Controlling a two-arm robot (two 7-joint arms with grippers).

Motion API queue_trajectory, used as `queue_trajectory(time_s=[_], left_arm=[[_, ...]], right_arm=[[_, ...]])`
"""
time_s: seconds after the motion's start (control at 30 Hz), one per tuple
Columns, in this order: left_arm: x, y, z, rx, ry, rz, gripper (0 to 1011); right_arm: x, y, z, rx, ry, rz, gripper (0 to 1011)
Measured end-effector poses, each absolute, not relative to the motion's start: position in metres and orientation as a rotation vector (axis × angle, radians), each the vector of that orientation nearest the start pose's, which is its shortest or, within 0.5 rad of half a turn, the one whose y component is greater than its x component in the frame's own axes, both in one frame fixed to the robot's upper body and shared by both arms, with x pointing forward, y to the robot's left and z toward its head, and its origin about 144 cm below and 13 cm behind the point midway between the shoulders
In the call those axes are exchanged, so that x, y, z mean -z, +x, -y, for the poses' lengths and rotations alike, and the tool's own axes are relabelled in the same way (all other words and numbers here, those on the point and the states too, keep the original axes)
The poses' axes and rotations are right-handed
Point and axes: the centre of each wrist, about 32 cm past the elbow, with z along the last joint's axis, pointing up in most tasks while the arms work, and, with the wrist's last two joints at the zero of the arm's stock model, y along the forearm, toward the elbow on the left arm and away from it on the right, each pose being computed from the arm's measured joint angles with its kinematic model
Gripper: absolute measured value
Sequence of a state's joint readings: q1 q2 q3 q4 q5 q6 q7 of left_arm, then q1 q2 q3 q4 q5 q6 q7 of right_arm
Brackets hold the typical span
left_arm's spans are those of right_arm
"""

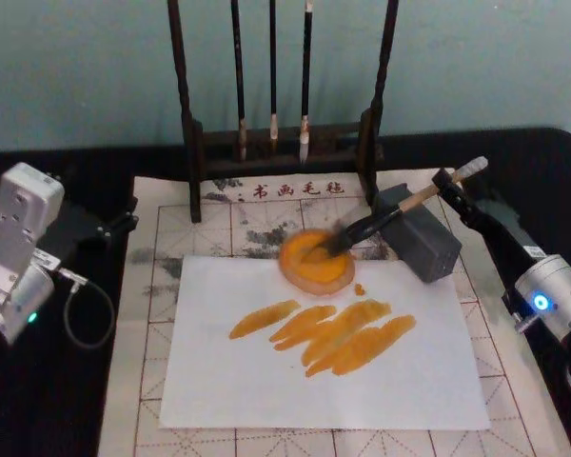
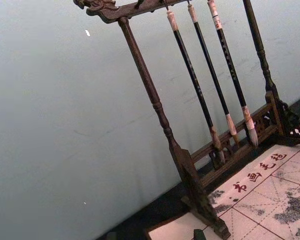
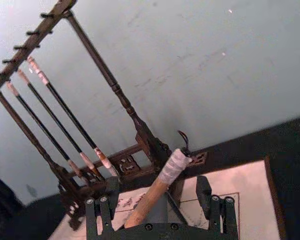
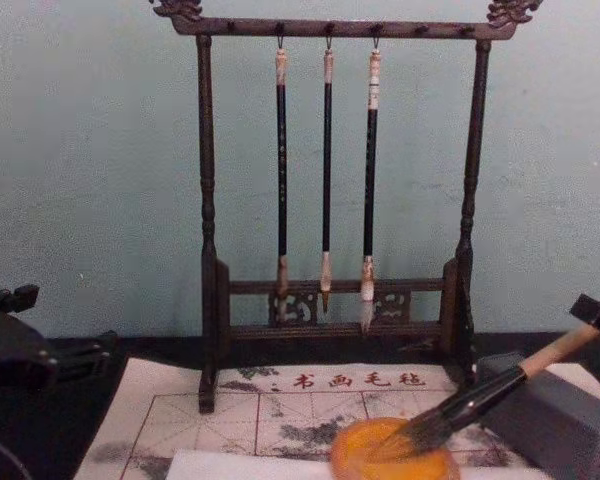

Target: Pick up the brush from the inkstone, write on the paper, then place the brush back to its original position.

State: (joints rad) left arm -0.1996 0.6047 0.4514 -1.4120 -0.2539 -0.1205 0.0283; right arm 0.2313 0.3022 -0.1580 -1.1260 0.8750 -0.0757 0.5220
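Right gripper (image 3: 157,202) open, straddling the brush (image 1: 381,221) handle, gripping nothing; a finger could snag it, rolling it off the grey block (image 1: 428,249) just below; left gripper (image 1: 109,228) parked far off

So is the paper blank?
No, the paper has several orange strokes painted across its middle.

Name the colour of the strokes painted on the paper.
Orange strokes on the white paper; clearest in the head view.

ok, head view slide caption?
Brush resting tip-first in the inkstone, orange strokes across the paper, right hand open around its handle, left hand parked far left.
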Motion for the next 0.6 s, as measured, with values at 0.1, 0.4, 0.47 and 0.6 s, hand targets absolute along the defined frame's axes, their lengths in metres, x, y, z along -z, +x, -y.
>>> queue_trajectory(time_s=[0.1,0.4,0.47,0.6], left_arm=[[-1.140,0.489,-0.310,-1.248,0.304,0.285,1001],[-1.140,0.489,-0.310,-1.248,0.304,0.285,1001],[-1.140,0.489,-0.310,-1.248,0.304,0.285,1001],[-1.140,0.489,-0.310,-1.248,0.304,0.285,1001]], right_arm=[[-1.087,0.513,0.313,1.079,0.438,-0.485,1000],[-1.078,0.520,0.311,1.026,0.522,-0.607,1000],[-1.077,0.522,0.311,1.010,0.540,-0.627,1000],[-1.074,0.524,0.309,0.984,0.574,-0.656,1000]])
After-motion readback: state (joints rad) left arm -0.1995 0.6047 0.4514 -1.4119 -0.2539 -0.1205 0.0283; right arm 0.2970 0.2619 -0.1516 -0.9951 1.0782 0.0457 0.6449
